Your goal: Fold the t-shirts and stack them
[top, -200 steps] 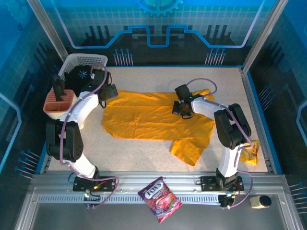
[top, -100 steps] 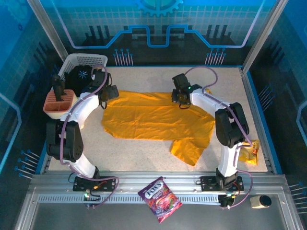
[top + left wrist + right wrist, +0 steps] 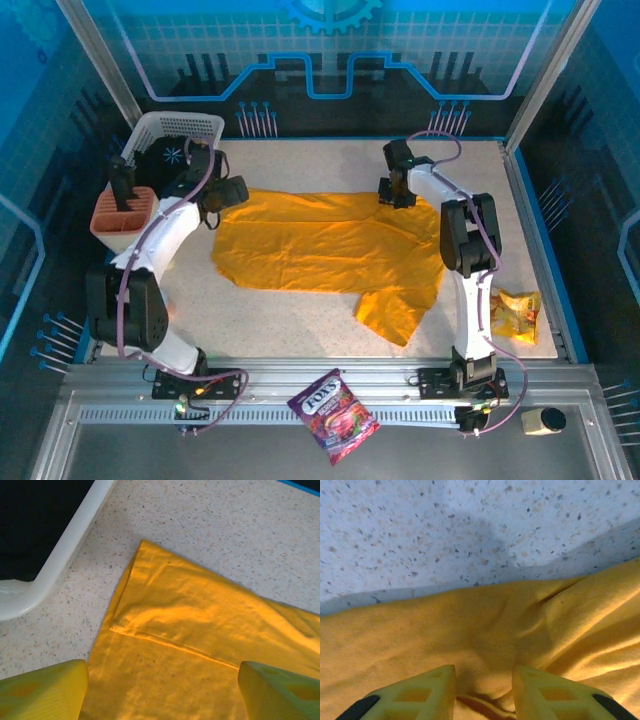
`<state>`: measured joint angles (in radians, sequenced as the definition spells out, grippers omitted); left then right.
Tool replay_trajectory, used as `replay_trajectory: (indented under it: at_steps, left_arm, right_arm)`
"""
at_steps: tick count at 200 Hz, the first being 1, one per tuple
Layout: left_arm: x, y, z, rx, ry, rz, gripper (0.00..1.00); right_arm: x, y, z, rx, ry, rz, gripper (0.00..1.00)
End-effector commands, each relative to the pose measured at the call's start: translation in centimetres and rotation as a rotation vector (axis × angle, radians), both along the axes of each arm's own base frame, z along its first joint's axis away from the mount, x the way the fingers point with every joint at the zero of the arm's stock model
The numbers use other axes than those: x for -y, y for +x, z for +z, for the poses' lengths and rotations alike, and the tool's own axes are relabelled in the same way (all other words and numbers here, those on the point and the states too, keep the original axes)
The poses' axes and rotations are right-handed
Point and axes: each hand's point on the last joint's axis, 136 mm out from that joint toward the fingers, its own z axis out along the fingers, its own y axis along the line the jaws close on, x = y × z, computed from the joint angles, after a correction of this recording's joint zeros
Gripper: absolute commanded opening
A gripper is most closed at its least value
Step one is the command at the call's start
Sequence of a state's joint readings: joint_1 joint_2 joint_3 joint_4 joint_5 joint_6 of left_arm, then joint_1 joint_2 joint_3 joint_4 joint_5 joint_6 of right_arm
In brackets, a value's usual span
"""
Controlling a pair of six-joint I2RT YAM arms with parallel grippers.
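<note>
The t-shirt (image 3: 320, 245) lies spread on the table (image 3: 300, 325), thin and limp, so I judge it best pinched at its hem corners. The left gripper (image 3: 160, 695) hangs wide open and empty over the far-left corner. The right gripper (image 3: 484, 690), jaws narrowly parted, straddles a cloth ridge at the far edge.

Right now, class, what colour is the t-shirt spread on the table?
Plain golden-yellow t-shirt, no print; clearest in the top external view.

robot lab cell, blue printed walls (image 3: 320, 50)
</note>
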<state>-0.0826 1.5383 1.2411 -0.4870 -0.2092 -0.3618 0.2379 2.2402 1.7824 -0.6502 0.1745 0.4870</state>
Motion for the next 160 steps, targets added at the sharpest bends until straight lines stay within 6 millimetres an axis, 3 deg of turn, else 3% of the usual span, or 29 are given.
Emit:
replay_trajectory:
  at_steps: [1, 45, 79, 99, 125, 160]
  left_arm:
    - [0.3, -2.9, 0.1, -0.053, -0.046, 0.017, 0.79]
    - [0.2, -5.5, -0.8, -0.104, -0.065, 0.038, 0.8]
    - [0.3, -5.6, -0.9, -0.109, -0.07, 0.036, 0.8]
    - [0.4, -5.5, -0.9, -0.108, -0.074, 0.035, 0.8]
    - [0.4, -5.5, -0.7, -0.102, -0.076, 0.033, 0.8]
    - [0.5, -5.5, -0.6, -0.099, -0.075, 0.027, 0.8]
  right_arm:
    - [-0.6, 0.0, 0.0, -0.028, 0.027, 0.05, 0.36]
    - [-1.8, -0.7, -0.2, -0.022, 0.07, 0.066, 0.34]
    - [-1.9, -1.3, -0.5, -0.031, 0.072, 0.067, 0.32]
    - [-1.8, -1.4, -0.7, -0.034, 0.068, 0.065, 0.24]
    - [-1.7, -1.3, -0.1, -0.022, 0.067, 0.061, 0.17]
    - [-1.8, -1.3, 1.3, 0.006, 0.062, 0.063, 0.16]
